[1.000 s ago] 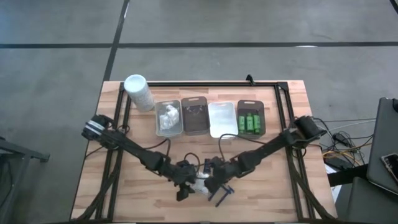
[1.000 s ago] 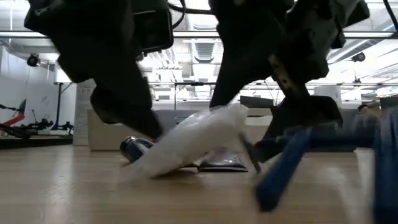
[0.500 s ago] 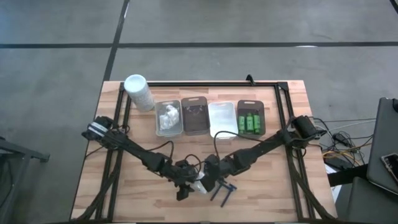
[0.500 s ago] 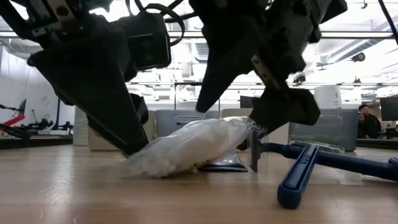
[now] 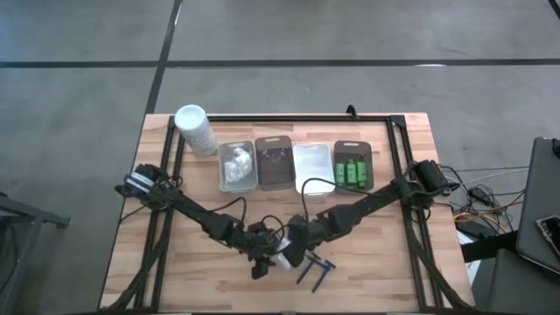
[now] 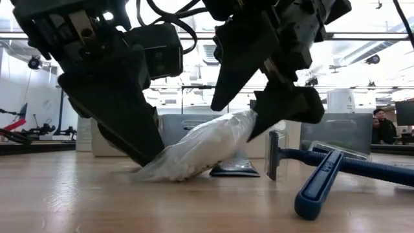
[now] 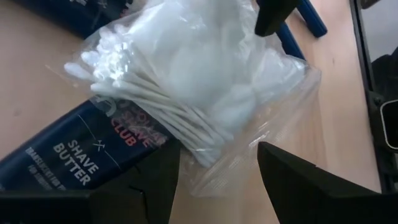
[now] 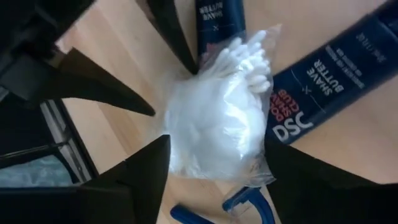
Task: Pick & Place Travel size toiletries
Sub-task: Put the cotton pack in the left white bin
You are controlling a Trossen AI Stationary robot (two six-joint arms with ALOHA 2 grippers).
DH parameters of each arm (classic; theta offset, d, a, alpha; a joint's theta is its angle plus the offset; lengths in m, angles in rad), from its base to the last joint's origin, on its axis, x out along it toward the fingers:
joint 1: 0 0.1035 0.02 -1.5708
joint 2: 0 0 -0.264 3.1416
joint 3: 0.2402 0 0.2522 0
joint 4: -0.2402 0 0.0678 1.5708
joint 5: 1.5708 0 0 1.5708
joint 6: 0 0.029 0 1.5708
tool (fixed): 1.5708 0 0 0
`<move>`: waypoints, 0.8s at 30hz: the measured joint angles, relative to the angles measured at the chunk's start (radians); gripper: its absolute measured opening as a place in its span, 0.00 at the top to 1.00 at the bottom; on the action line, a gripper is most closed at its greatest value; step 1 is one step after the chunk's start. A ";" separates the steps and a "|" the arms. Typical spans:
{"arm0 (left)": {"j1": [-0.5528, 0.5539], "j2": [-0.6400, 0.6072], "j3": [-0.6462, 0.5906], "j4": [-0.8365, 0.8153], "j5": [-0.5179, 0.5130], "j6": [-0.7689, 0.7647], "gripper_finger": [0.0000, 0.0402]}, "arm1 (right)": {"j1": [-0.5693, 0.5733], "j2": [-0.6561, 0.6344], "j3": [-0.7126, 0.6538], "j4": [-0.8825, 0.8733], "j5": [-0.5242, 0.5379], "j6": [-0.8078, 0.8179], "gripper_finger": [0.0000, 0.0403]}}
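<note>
A clear packet of white cotton swabs and pads [image 5: 280,260] [image 6: 197,152] lies near the table's near edge. Its low end is on the wood and its other end is propped on dark blue "Shave Butter" sachets [image 7: 74,155] [image 8: 323,93]. My left gripper [image 7: 217,180] [image 5: 261,262] is open, with a finger on each side of the packet's low end. My right gripper [image 8: 211,180] [image 5: 293,255] is open astride the raised end. Dark blue razors [image 6: 323,175] [image 5: 315,269] lie flat on the table to the right. My left gripper slants down from the table's left, and one fingertip [image 6: 152,158] meets the packet's low end [image 6: 162,169] where it rests on the wood. It has not closed on the packet. My right gripper slants down from the right. One finger [image 6: 284,107] stands against the packet's raised end [image 6: 249,123] and the other [image 6: 233,77] is above it. Whether they touch the bag, I cannot tell.
Along the far side stand a tall white cylinder [image 5: 194,129] and a row of trays: grey with white packets [image 5: 236,166], brown [image 5: 273,162], white [image 5: 312,166], and grey with green bottles [image 5: 353,166]. Bare wood lies at the near left and near right.
A razor that stood tilted up beside my right gripper has dropped flat onto the table. My right gripper has closed partway, over the packet's raised end. My left gripper has come lower against the packet's low end. The packet's raised end stands about as high as before.
</note>
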 joint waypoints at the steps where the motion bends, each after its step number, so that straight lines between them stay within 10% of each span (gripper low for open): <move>1: 0.001 0.000 0.000 0.000 -0.003 0.000 0.45 | -0.001 -0.001 0.000 -0.004 -0.004 -0.004 0.45; 15: 0.001 -0.026 0.001 0.005 -0.031 -0.113 0.45 | -0.003 -0.031 -0.006 -0.026 -0.037 -0.143 0.94; 24: -0.016 -0.181 0.002 -0.030 0.043 -0.242 0.45 | 0.000 -0.119 -0.006 -0.090 -0.028 -0.304 0.96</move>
